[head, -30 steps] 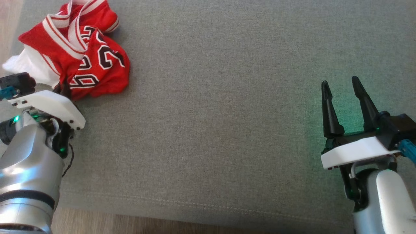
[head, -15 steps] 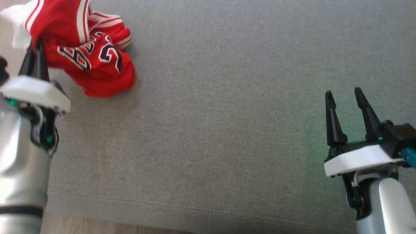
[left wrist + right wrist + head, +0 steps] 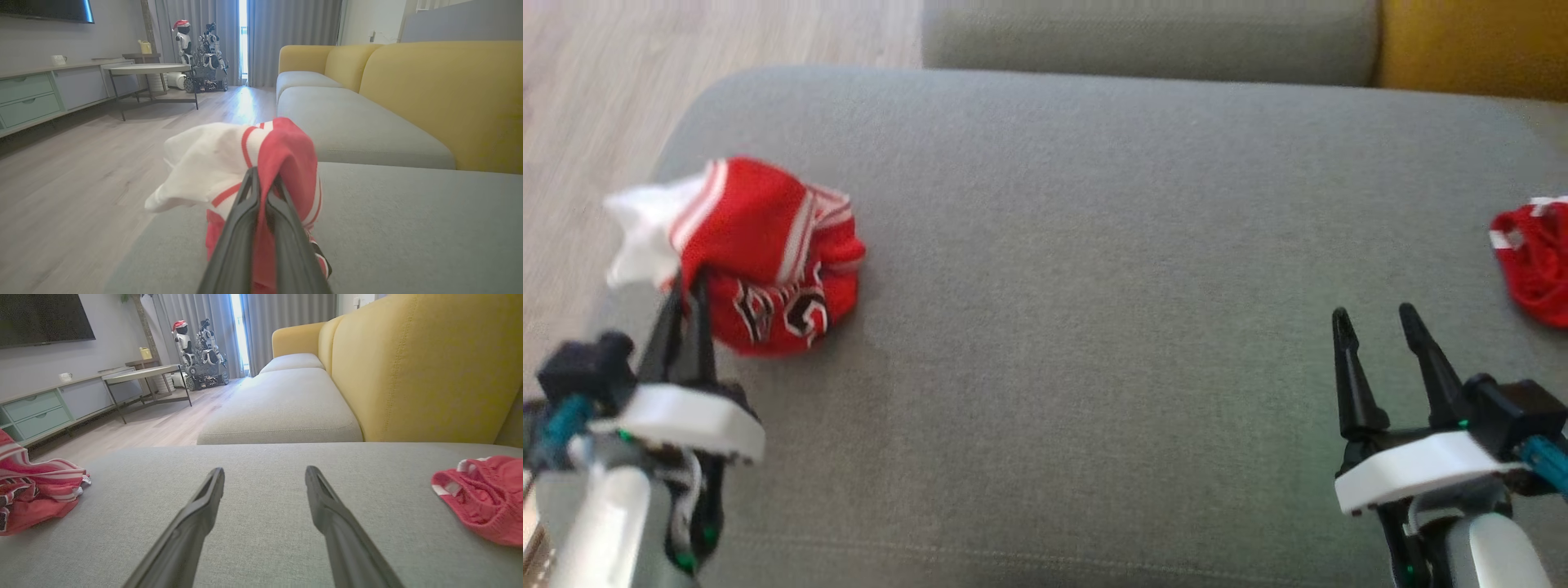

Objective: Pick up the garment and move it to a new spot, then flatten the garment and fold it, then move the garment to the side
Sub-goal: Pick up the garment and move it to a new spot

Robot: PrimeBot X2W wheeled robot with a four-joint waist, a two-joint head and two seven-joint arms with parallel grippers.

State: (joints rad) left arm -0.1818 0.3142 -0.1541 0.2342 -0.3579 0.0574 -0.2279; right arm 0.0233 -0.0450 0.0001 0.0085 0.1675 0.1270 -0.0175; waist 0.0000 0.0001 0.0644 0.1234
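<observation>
The left hand point(image 3: 265, 177) is clenched on the garment point(image 3: 768, 253): a fold of red cloth with white stripes is pinched between its two dark fingers, and the cloth is draped over their tips. The garment is held as a crumpled bunch at the left end of the grey seat cushion point(image 3: 1094, 286). Its lower folds are seen resting on the cushion in the right wrist view. A white part of it is stretched out to the left, towards the cushion's rounded left edge, beyond which the wooden floor point(image 3: 596, 122) is seen.

The right hand point(image 3: 1372, 314) is held released, its fingers spread apart with nothing between them, above the right part of the cushion near the front edge.

Between the two hands a wide stretch of bare cushion is left open, from the front seam back to the rear edge. Behind that edge a neighbouring cushion point(image 3: 1143, 33) and a yellow backrest point(image 3: 1470, 41) are seen. At the far right a second red garment point(image 3: 1531, 261) is lying on the cushion, near the right hand but apart from it.
</observation>
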